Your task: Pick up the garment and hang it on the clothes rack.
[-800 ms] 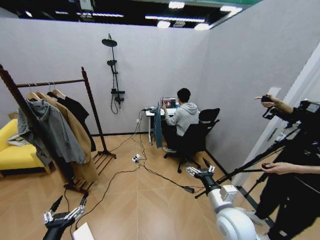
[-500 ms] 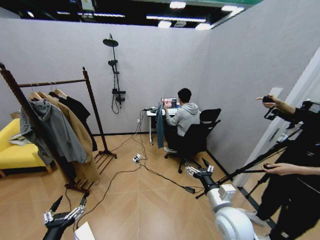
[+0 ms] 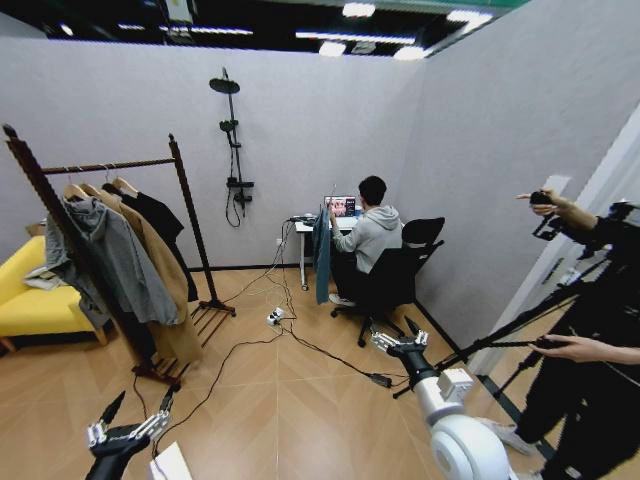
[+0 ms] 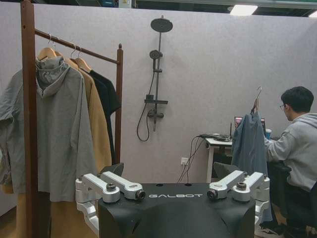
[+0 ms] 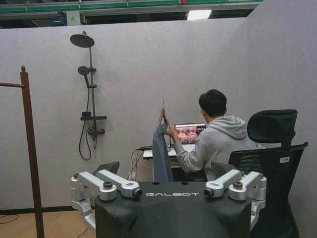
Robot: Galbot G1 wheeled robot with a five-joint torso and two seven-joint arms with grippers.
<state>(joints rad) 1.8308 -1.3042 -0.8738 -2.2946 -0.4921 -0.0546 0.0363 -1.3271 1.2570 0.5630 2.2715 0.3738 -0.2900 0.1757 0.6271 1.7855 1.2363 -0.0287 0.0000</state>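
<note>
Both tools are hanging low and empty in my head view: the left tool [image 3: 137,410] near the lower left corner, the right tool [image 3: 397,335] lower centre-right, each with fingers spread wide. Compared with the earlier frame, the whole scene is sliding slightly rightward, so my camera is turning; the tools are sitting at the same spots. I am seeing the garment [image 3: 322,255] hanging across the room beside the white surface [image 3: 303,227], held up at its top by the seated person's hand [image 3: 326,210]. The clothes rack [image 3: 190,225] is standing well apart from it on the left, carrying a grey hoodie [image 3: 115,260], a tan coat [image 3: 160,290] and a black top; its near upright has its top just inside the frame edge.

Moving to the left wrist view, the left tool [image 4: 174,191] is gaping, and the clothes rack [image 4: 119,99] is looming close, with the garment [image 4: 250,144] farther off.

Turning to the right wrist view, the right tool [image 5: 171,191] is likewise released, the garment [image 5: 162,153] is facing edge-on, and only one upright of the clothes rack [image 5: 29,148] is showing.
</note>
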